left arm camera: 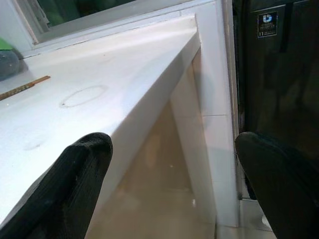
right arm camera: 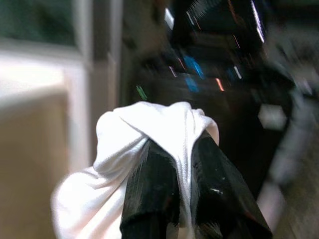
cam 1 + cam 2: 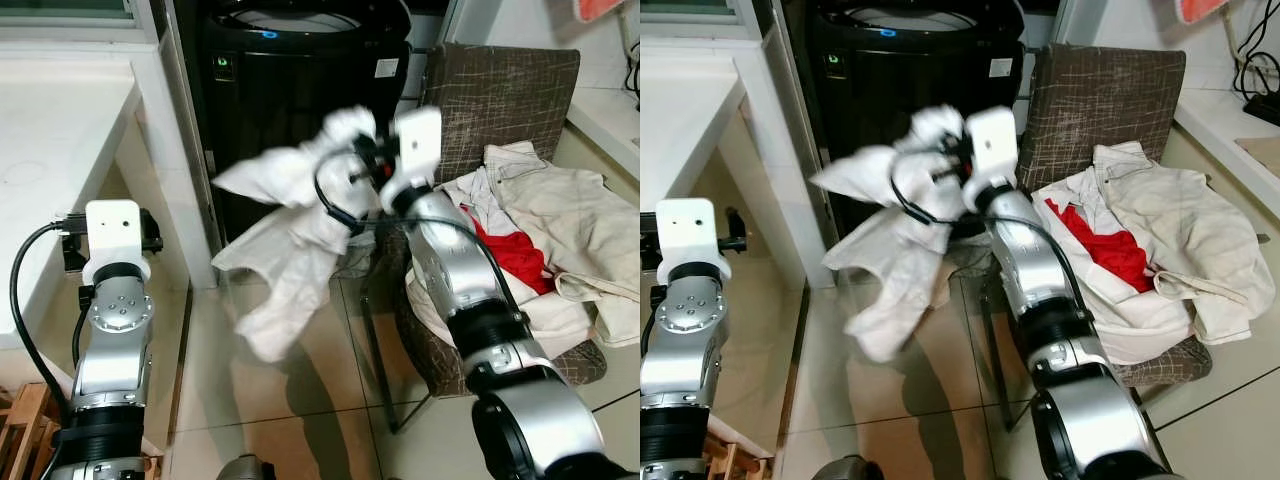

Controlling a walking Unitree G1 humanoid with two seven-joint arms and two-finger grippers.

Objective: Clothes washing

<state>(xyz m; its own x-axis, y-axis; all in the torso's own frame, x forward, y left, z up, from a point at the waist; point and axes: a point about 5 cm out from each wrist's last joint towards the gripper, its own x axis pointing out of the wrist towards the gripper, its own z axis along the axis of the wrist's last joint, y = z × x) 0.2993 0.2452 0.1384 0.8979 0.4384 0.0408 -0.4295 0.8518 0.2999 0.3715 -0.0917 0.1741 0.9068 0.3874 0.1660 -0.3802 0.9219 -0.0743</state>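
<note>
1. A white garment [image 3: 290, 230] hangs in the air in front of the black washing machine [image 3: 290, 70], bunched at the top and trailing down toward the tiled floor [image 3: 300, 400]; it touches neither the floor nor the chair.
2. The right end effector [image 2: 184, 164] pinches the bunched top of the white garment, its two black fingers [image 2: 149, 194] pressed close with a fold of cloth caught between them and draped over their tips. The head views show this end effector [image 3: 365, 160] raised at about the height of the machine's front panel, just beside the chair's backrest.
3. The right wrist view is blurred; beyond the cloth the dark machine with a few small coloured lights can be made out.
4. To the robot's right of the machine stands a brown patterned chair [image 3: 500, 90]. On its seat lies a heap of cream-white clothes [image 3: 570, 220] with a red garment [image 3: 515, 255] partly buried among them.
5. The left end effector [image 1: 174, 184] is spread wide and holds nothing; it is low at the robot's left, pointing at the edge of a white surface [image 1: 99, 94] and the machine's side.
6. A thin wooden stick [image 1: 22, 88] lies on that surface near the window frame.
</note>
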